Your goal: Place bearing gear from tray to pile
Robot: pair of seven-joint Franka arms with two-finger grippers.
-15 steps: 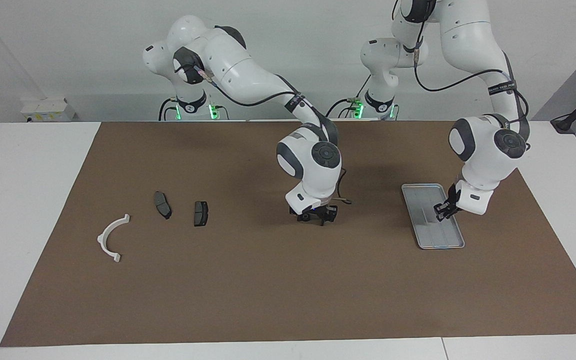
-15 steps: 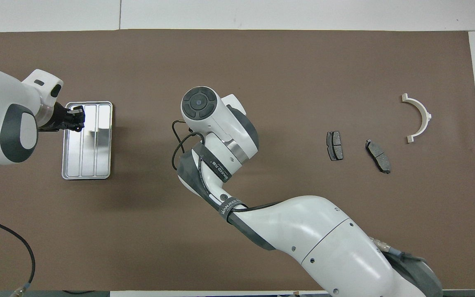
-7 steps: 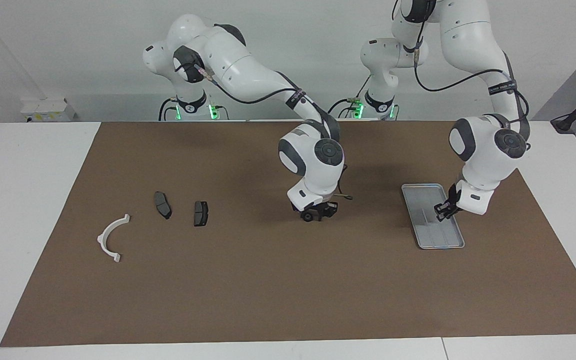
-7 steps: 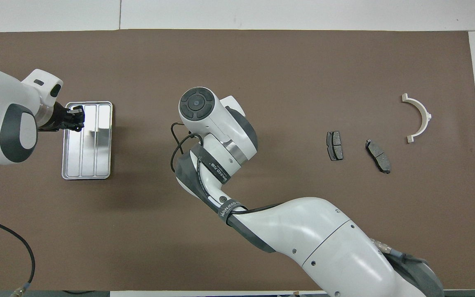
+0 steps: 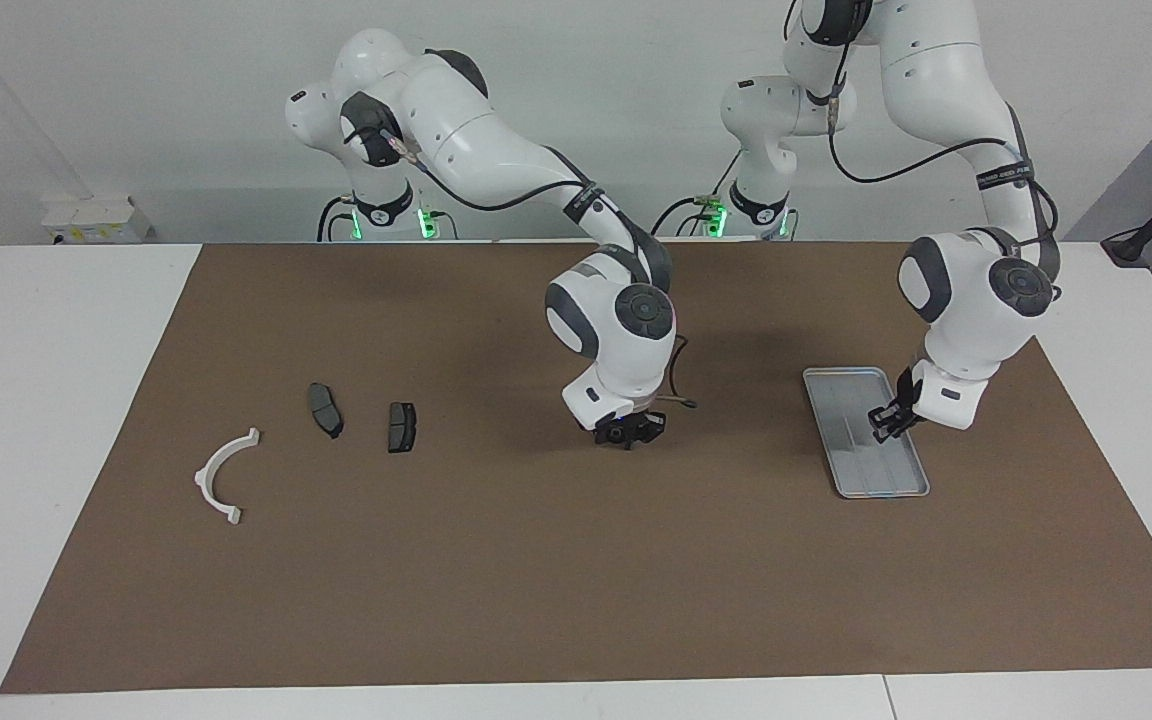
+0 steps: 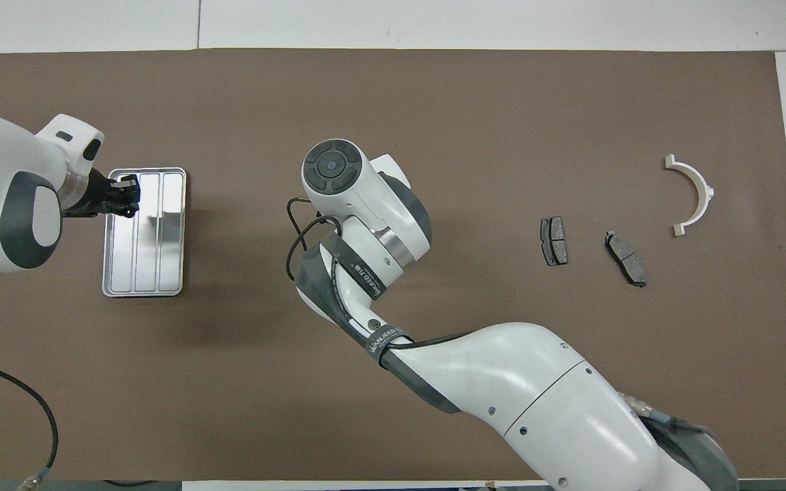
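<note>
My right pincer (image 5: 626, 434) hangs low over the middle of the worktop (image 5: 576, 600), between the tray and the pile, and a small dark round part (image 5: 618, 436) shows at its tips. It is too small to be sure what that is, so I cannot say how wide the fingers stand or whether they hold anything. My left pincer (image 5: 888, 420) waits over the tray (image 5: 864, 485), which lies toward the left arm's end of the worktop, and I cannot read its fingers either. The tray looks bare of gears, but I judge the pick and the carry not yet done. What remains is the pick, the carry and the set-down at the pile, toward the right arm's end: two dark brake pads (image 5: 326, 409) (image 5: 401, 426) and a white plastic arc (image 5: 224, 476) nearer that edge. The brown mat (image 5: 496, 560) between here and the pile is free of obstacles.
</note>
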